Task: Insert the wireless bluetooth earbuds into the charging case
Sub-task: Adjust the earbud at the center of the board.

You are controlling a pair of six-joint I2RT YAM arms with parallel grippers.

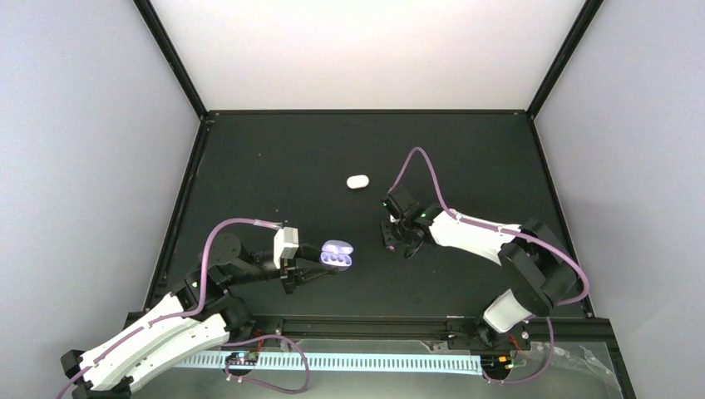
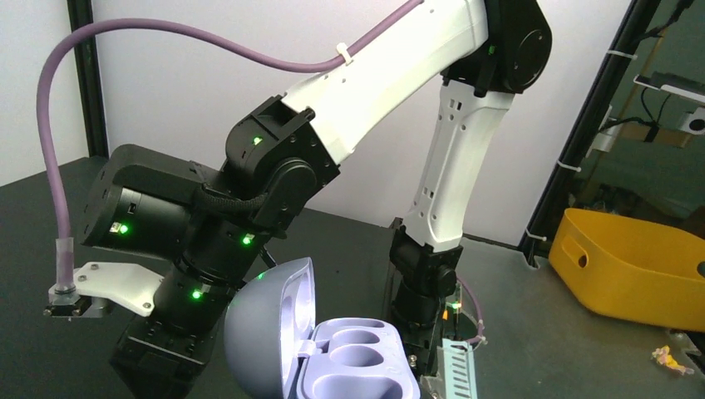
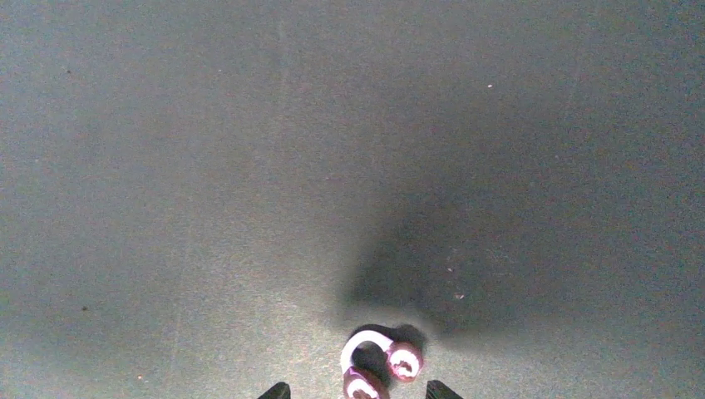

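The left gripper (image 1: pixel 309 273) has its fingers clamped on the lilac charging case (image 1: pixel 337 255), an oval plastic shell with its lid flipped open. In the left wrist view the fingers themselves are out of sight, and the case is cut off at the bottom edge. Only the raised lid and three empty wells show.

The right wrist view catches just the tips of the right gripper (image 3: pixel 356 391) at the lower border. They stand apart, not closed on anything. Between them a small curled purple-and-white earbud (image 3: pixel 405 362) lies on the black table mat (image 3: pixel 249 166), partly cropped. I cannot tell whether it is one bud or two pressed together. From the top camera the bud is hidden under the right gripper.

Both grippers sit mid-table, well away from the black frame posts at the sides and back. The lilac charging case is nearer the front rail, and bare mat separates the case from the right gripper.

A small white oval case (image 1: pixel 358 181), closed, rests farther back — apart from both arms. A purple cable (image 1: pixel 413 162) loops above the right wrist. Beyond the table's side, the left wrist view shows a yellow plastic bin (image 2: pixel 640 266) on the floor.
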